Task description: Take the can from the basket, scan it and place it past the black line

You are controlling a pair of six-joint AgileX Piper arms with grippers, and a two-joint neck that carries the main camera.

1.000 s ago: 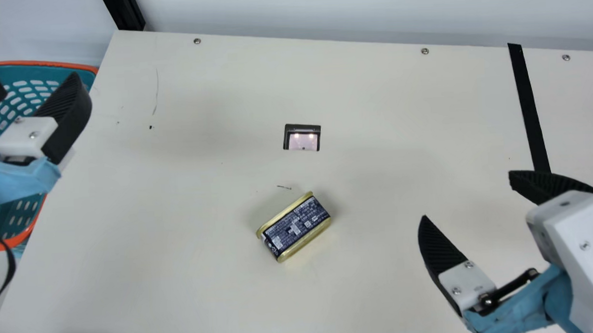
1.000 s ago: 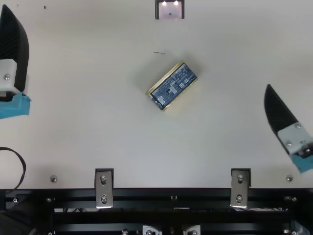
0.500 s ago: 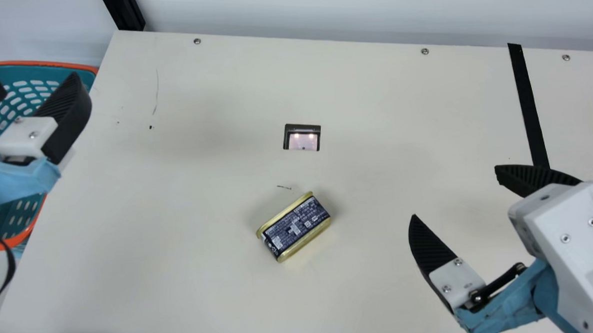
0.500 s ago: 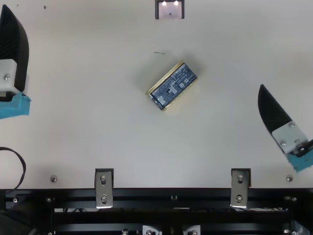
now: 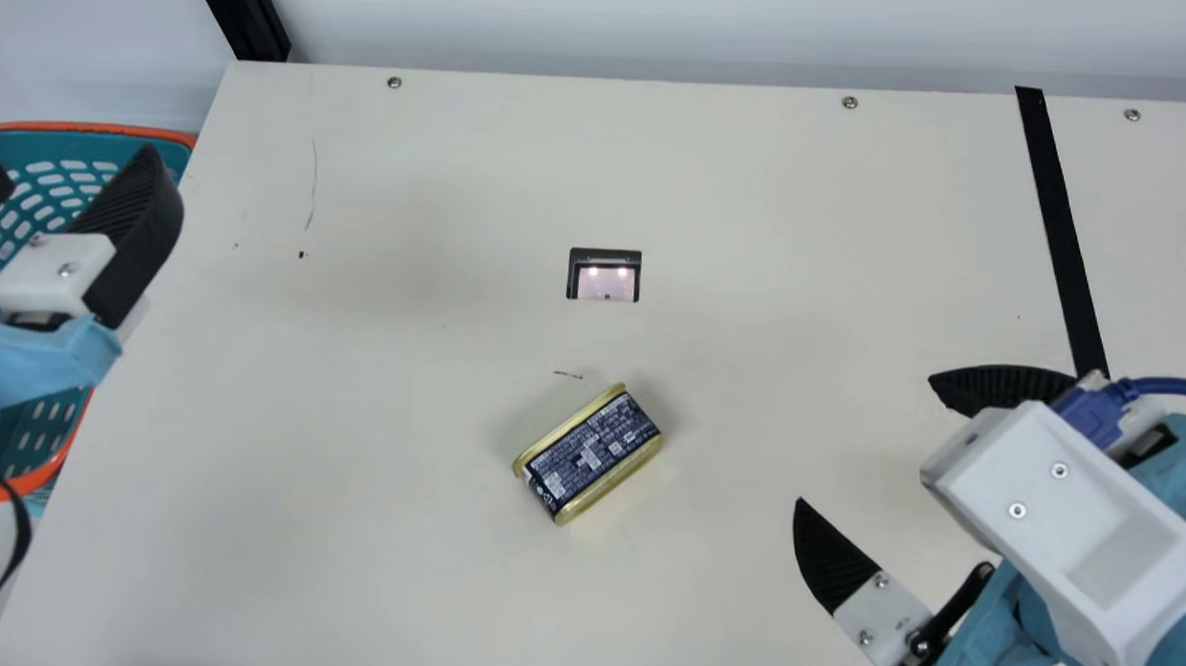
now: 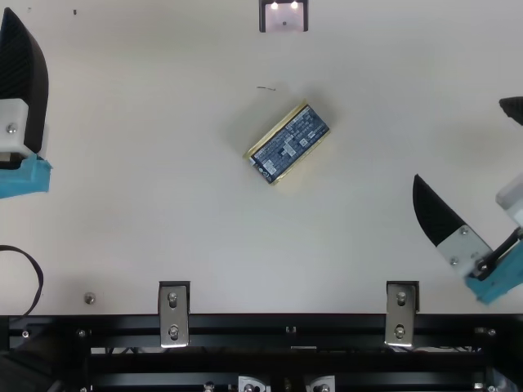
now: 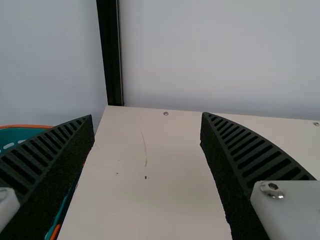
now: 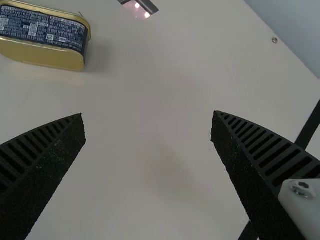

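1. The right gripper (image 5: 865,439) is over the table (image 5: 414,581), its two fingers spread well apart with nothing between them.
2. The can (image 5: 588,453) lies on the table to the left of the right gripper, apart from both of its fingers. It rests on its side, dark printed label up, gold rims along the two long edges, and set at a slant.
3. The scanner window (image 5: 606,277) is set in the table, farther from the robot than the right gripper and off to its left. Two lights glow in it, and the can is on its near side.
4. The black line (image 5: 1059,223) runs from the table's far edge toward the right gripper, whose body hides part of it in the main view. The can is on the left side of this line.
5. A blue cable (image 5: 1181,386) plugs in behind the right gripper's fingers.
6. The left gripper (image 5: 70,151) is well to the left of the can, its fingers also wide apart, nothing between them.
7. The basket (image 5: 68,126), green with an orange rim, sits below the left gripper in the main view, beside the table's left edge.
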